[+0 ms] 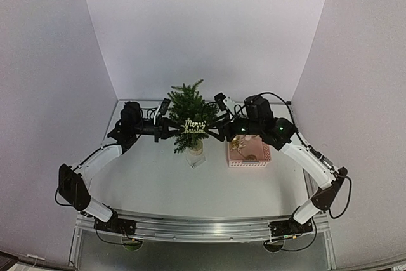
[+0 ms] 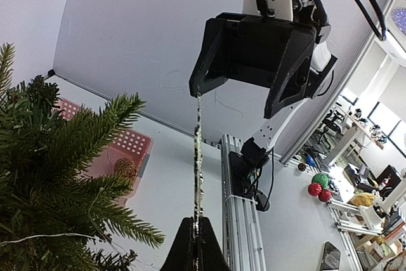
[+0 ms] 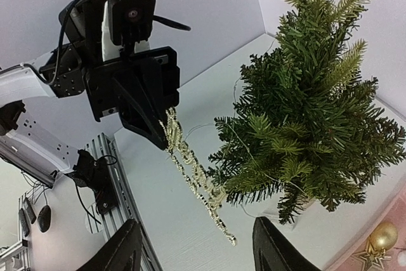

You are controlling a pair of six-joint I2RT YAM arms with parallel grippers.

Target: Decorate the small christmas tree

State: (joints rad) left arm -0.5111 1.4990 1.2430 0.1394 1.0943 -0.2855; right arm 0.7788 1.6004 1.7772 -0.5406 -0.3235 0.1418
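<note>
Two grippers meet at the gold sign (image 1: 195, 126) in front of the small christmas tree (image 1: 189, 103), which stands mid-table beside the pink basket (image 1: 248, 164). Left gripper (image 1: 174, 130) is clamped on the sign. Right gripper (image 1: 216, 133) has its fingers apart at the sign's far end.

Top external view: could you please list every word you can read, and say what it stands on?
"Merry": upper line of the gold glittery cut-out sign before the small dark green christmas tree.
"hristm": lower line of that sign, both ends covered.
Wrist views: the sign is edge-on and unreadable; no other text is legible.
</note>
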